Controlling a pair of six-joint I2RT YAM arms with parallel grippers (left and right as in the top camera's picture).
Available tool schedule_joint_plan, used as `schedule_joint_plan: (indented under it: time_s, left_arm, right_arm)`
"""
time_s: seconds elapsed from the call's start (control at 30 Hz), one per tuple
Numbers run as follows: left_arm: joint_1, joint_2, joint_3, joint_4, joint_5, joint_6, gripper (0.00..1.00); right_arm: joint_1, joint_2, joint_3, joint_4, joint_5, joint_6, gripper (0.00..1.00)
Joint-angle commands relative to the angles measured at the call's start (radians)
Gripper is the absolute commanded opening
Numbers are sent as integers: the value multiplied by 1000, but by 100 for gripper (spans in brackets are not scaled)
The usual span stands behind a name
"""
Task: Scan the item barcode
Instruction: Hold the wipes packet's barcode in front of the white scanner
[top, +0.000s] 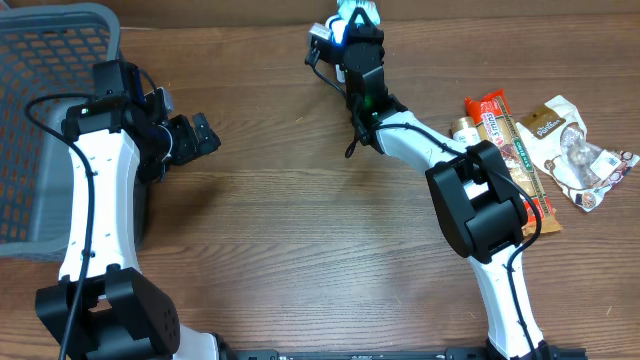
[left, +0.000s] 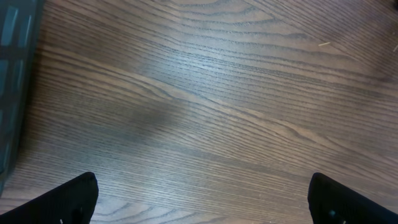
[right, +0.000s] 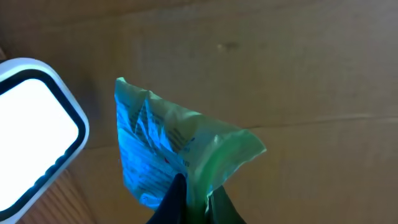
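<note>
Presenting the item to the reader, judging by the pose: right arm (top: 410, 140) reached to the far edge of the surface (top: 300, 230), right jaws clamped on the bottom corner of a green-and-blue packet (right: 168, 149). Packet was up in the air, just beside the scanner (right: 34, 124), a white rounded unit with a bright lit window at the left of the right wrist view. The two looked apart, not touching. A printed side of the packet faced the wrist camera. Text was visible, but no barcode could be made out: too crumpled and washed with glare. Left arm (top: 100, 190) sat near the grey basket (top: 40, 60), left jaws wide apart over bare wood, holding nothing. A pile of other snack packs (top: 540, 140) lay at the right, well apart from the scanner.

How to do this step well, my read:
- The barcode face needed to point at the lit window, not at the camera, so a wrist roll looked called for.
- The film was creased, so flat presentation mattered. A slow sweep across the window would likely beat a fixed pose.
- A grip on one corner meant the packet could flop or twist, so gentle motion was advised.
- Packet was best brought close to the window without knocking the unit.
</note>
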Motion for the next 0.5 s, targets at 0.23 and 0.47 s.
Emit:
schedule_joint_plan:
  time_s: [0.23, 0.47]
  left_arm:
    - [-6, 5, 15, 1, -3, 19, 100]
    - [-6, 5, 16, 1, -3, 19, 100]
  right_arm:
    - [-14, 36, 9, 13, -27, -22, 4]
    - [-16, 36, 9, 1, -26, -20, 4]
